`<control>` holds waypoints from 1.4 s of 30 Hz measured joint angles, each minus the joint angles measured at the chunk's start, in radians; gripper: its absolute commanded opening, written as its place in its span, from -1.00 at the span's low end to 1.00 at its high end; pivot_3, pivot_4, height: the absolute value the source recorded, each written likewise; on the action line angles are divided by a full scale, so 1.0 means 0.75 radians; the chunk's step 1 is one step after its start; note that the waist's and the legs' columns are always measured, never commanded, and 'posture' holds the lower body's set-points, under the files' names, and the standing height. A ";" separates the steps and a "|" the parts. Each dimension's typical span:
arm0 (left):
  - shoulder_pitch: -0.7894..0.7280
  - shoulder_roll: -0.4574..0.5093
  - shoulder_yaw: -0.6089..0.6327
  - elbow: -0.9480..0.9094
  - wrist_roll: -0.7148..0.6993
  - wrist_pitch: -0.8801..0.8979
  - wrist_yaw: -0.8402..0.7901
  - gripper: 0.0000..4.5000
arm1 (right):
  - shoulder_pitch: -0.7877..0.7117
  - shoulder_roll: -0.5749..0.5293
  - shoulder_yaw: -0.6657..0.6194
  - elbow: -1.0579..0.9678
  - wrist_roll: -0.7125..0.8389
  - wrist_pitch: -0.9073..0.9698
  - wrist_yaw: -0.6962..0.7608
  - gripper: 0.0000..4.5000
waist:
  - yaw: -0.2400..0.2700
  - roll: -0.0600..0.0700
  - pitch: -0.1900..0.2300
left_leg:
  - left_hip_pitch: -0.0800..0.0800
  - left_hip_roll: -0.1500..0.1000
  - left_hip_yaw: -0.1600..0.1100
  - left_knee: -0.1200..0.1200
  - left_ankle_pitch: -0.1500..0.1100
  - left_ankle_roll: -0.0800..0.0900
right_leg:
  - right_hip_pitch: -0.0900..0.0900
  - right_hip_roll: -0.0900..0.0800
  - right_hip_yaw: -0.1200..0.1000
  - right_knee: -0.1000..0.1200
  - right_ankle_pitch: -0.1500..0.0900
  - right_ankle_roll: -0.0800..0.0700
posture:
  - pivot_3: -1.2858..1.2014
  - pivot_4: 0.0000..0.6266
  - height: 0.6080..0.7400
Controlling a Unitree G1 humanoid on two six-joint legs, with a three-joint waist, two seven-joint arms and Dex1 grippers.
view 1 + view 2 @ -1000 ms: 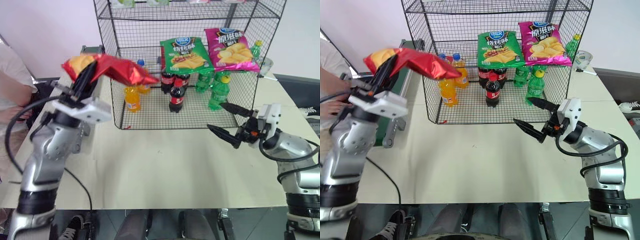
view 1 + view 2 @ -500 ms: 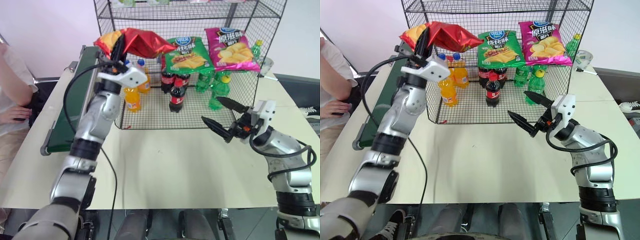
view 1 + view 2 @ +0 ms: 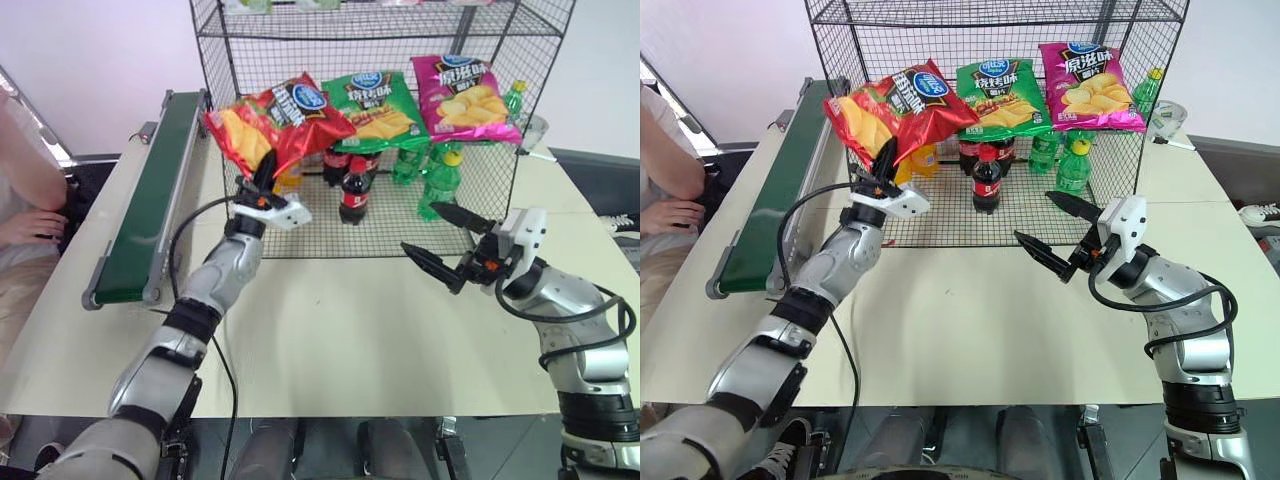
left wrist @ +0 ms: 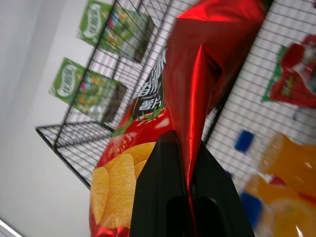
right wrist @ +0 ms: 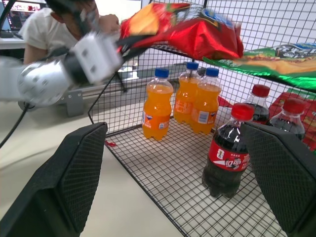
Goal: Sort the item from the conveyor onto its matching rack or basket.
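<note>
Red crisp bag point(image 3: 275, 125) pinched low by left claw point(image 3: 262, 180), held at rack point(image 3: 480, 180) front beside green bag point(image 3: 375, 105). Looks light, puffy, slippery, crushable; best gripped on crimped edge. Right claw point(image 3: 448, 245) spread, empty.

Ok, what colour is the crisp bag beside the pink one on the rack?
Green crisp bag, clearest in the right eye view.
</note>
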 measured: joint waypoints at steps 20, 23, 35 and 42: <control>-0.276 -0.281 0.222 0.256 -0.527 0.112 -0.195 -0.97 | -0.012 0.000 0.013 0.000 -0.010 0.010 -0.006 1.00 | -0.003 0.000 0.000 | -0.005 -0.001 -0.001 0.008 -0.001 0.001 | 0.000 -0.001 -0.002 0.001 0.000 0.001 | 0.03 -0.52 1.00; -0.308 -0.294 0.227 0.297 -0.559 0.103 -0.191 -0.97 | -0.005 0.000 0.012 0.000 -0.011 0.010 -0.010 1.00 | -0.004 0.000 0.000 | -0.005 -0.001 -0.001 0.008 -0.001 0.001 | 0.000 -0.001 -0.002 0.001 0.000 0.001 | 0.03 -0.52 1.00; -0.466 -0.394 0.370 0.517 -0.762 0.060 -0.135 -0.87 | 0.007 0.000 0.012 0.000 -0.019 0.009 -0.020 1.00 | -0.003 -0.001 0.000 | -0.006 -0.001 -0.001 0.009 -0.001 0.001 | -0.001 -0.001 -0.002 0.001 0.001 0.002 | 0.03 -0.52 1.00; -0.475 -0.396 0.397 0.527 -0.826 -0.012 -0.218 0.38 | 0.017 0.000 0.013 -0.004 -0.020 0.009 -0.026 1.00 | -0.001 -0.001 0.000 | -0.006 -0.002 -0.001 0.011 -0.001 0.001 | 0.000 -0.001 -0.002 0.001 0.001 0.002 | 0.03 -0.52 1.00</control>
